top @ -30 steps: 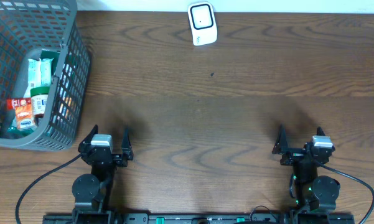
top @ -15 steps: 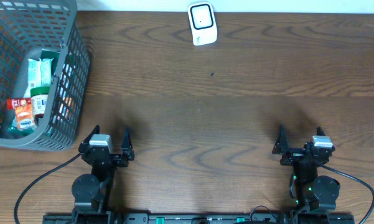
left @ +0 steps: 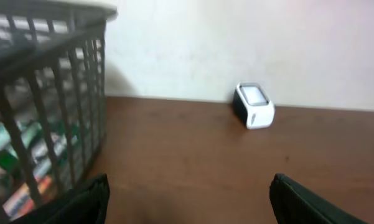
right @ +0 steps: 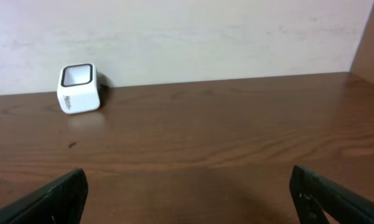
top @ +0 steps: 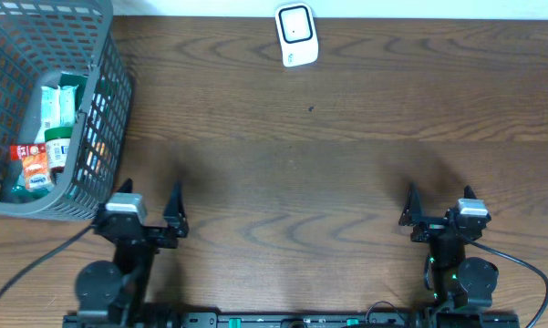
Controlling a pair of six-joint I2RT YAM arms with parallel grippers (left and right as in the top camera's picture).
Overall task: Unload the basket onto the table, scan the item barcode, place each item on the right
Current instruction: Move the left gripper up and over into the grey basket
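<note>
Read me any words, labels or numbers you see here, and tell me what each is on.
No text is legible.
On the white scanner: a small line of print, too small to read.
On the packets in the grey basket: printed labels, too blurred to read.

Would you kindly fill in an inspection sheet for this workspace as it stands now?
Surface: dark wooden table, grain visible.
Job's things: white scanner at the far edge; packaged items lying in the grey basket at the left end.
Clutter: one small dark speck; otherwise nothing seen.
Grippers: left gripper and right gripper both open and empty, at the near edge.
Cables: black cables loop from each arm base.
Surroundings: pale wall behind the table.
</note>
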